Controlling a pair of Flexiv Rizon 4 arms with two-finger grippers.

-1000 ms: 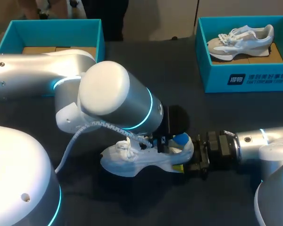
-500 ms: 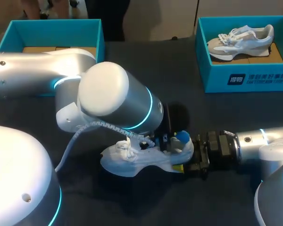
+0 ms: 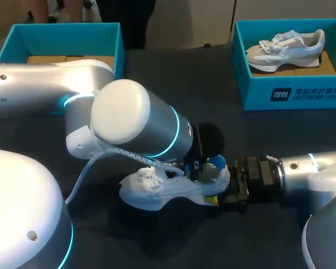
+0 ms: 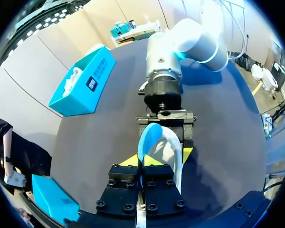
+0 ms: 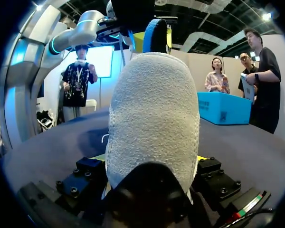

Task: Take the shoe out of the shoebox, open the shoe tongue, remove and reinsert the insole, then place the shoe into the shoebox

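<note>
A white shoe (image 3: 157, 193) rests on the dark surface (image 3: 185, 84). The right jaws are clenched on the shoe's heel. Just above the shoe's heel end, the left jaws pinch a blue insole (image 4: 149, 137).

Black print, a square mark beside two short lines of characters, stands on the front wall of the teal shoebox (image 3: 252, 92) at two o'clock; too small to read.
</note>
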